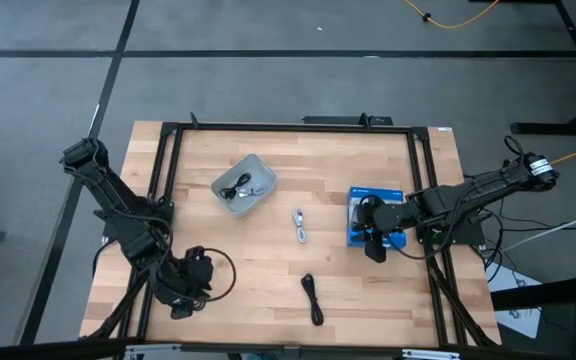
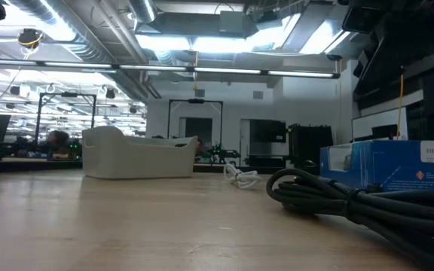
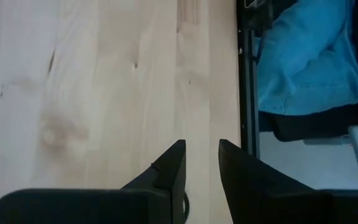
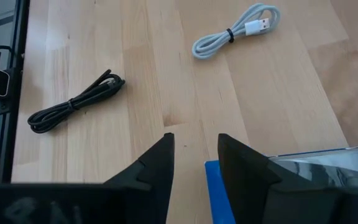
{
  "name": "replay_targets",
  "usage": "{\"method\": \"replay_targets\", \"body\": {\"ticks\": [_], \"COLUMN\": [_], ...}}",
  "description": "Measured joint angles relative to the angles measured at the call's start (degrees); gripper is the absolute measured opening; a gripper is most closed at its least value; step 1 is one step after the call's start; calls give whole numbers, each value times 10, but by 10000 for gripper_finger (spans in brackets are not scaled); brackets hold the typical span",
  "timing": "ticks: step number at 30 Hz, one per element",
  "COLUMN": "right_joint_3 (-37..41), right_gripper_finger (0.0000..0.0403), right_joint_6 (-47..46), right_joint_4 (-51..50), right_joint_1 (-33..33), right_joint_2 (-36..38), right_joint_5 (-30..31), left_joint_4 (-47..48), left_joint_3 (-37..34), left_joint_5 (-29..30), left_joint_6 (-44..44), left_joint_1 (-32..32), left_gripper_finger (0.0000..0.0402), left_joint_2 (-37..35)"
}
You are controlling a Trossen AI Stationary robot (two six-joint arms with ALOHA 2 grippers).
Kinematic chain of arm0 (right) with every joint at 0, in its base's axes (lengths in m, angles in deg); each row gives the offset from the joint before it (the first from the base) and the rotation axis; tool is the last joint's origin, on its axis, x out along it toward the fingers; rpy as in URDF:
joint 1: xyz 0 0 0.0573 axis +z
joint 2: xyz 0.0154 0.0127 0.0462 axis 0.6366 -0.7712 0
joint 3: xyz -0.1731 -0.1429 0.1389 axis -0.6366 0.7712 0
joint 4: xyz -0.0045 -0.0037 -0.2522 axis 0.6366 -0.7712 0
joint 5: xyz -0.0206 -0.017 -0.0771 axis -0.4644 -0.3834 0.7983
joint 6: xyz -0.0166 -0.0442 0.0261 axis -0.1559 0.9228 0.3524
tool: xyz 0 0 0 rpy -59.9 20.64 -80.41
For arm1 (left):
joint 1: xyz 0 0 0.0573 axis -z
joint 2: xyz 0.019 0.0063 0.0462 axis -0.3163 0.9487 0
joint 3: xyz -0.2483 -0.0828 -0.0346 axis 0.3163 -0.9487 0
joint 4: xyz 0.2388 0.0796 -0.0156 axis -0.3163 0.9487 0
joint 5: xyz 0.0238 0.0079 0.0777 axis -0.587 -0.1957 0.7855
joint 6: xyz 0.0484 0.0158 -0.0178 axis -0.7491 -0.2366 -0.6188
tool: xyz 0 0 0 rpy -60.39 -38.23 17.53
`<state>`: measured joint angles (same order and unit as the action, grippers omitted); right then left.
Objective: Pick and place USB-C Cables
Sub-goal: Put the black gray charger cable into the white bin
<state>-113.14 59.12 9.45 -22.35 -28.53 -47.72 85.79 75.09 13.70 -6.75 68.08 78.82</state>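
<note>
Two loose cables are counted on the bare wood of the surface [image 1: 268, 290]; one white cable [image 1: 299, 227] lies near the middle, and one black cable [image 1: 312, 299] lies nearer the front edge, well apart from it; further coiled cables are seen inside the grey tray [image 1: 243, 185] towards the rear left, their number not being countable. One blue box [image 1: 360, 217] sits by the right edge; the right pincer [image 1: 376, 243] is held over it, released, with a narrow gap between its fingers and nothing gripped. The left pincer [image 1: 184, 295] is parked at the front left corner, likewise slightly parted and empty.
</note>
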Motion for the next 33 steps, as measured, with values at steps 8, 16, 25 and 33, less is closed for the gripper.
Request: {"method": "replay_targets", "body": {"ticks": [8, 16, 25, 33], "right_joint_3": [0, 0, 0, 0], "right_gripper_finger": [127, 127, 127, 127], "right_joint_6": [0, 0, 0, 0], "right_joint_4": [0, 0, 0, -1], "right_joint_1": [0, 0, 0, 0], "right_joint_2": [0, 0, 0, 0], "right_joint_5": [0, 0, 0, 0], "left_joint_4": [4, -16, -22, -30], "left_joint_3": [0, 0, 0, 0], "left_joint_5": [53, 34, 103, 107], "left_joint_6": [38, 48, 57, 53], "left_joint_1": [0, 0, -9, -18], "left_gripper_finger": [97, 107, 108, 108], "left_joint_2": [0, 0, 0, 0]}}
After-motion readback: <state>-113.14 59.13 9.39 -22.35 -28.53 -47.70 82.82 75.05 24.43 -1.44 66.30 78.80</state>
